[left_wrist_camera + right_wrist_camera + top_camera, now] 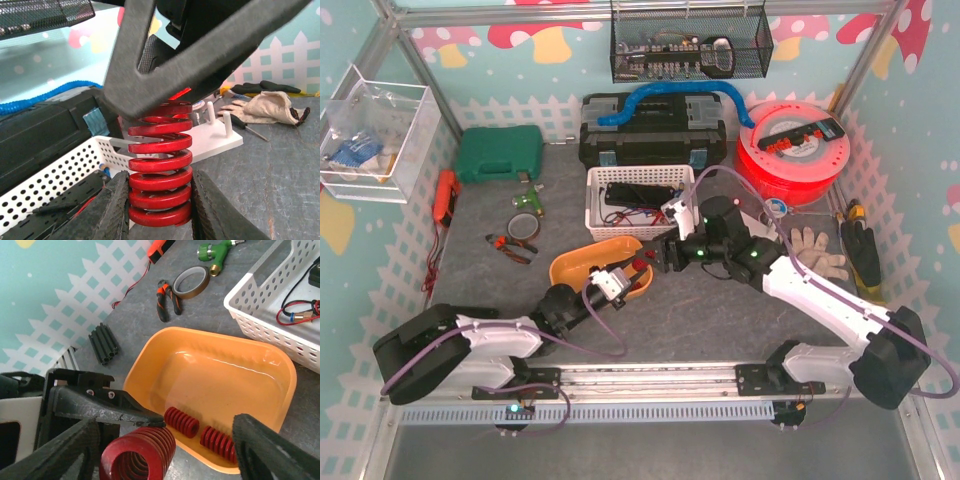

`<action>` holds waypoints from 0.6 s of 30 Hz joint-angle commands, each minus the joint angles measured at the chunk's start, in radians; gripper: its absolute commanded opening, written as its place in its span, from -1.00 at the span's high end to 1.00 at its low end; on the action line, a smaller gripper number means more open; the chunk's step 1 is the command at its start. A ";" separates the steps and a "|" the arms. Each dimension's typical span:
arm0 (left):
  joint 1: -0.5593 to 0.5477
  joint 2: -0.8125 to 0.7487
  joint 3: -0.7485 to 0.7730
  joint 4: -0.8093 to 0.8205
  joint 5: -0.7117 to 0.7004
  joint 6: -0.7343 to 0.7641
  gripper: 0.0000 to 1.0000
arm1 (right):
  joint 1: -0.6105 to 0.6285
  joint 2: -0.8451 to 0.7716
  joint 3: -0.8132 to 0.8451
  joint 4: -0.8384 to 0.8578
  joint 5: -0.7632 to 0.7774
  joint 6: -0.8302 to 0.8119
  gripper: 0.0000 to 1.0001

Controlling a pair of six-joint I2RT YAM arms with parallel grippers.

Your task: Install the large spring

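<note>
The left gripper [160, 210] had its fingers [112, 210] clamped on the lower coils of the large spring [160, 170], holding it upright above the right end of the orange tray [280, 385]. The right gripper [165, 450] sat at the spring's top, also at that end of the tray. Its fingers [265, 445] stood apart on either side of the coils, and whether they touched them could not be told. Two smaller red springs [182, 421] lay inside the tray. A white basket [260, 315] stood on the worktop [140, 320] just beyond the tray's far rim.
</note>
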State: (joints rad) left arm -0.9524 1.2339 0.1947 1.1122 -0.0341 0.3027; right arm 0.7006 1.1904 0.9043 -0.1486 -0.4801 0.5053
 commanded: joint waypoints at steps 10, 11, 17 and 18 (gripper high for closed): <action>-0.006 0.028 0.031 0.027 -0.041 -0.007 1.00 | 0.033 0.060 -0.006 -0.024 0.009 -0.041 0.68; -0.006 0.030 0.033 0.024 -0.050 -0.008 1.00 | 0.033 0.059 -0.008 -0.021 0.012 -0.039 0.84; -0.006 0.034 0.047 -0.006 -0.081 -0.017 0.18 | 0.031 0.022 -0.013 -0.025 0.146 -0.019 1.00; -0.006 0.035 0.049 -0.012 -0.083 -0.017 0.02 | 0.030 0.010 -0.012 -0.033 0.190 -0.015 1.00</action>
State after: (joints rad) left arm -0.9554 1.2705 0.2092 1.0779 -0.0784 0.2932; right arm 0.7353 1.2415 0.8993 -0.1570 -0.4519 0.4789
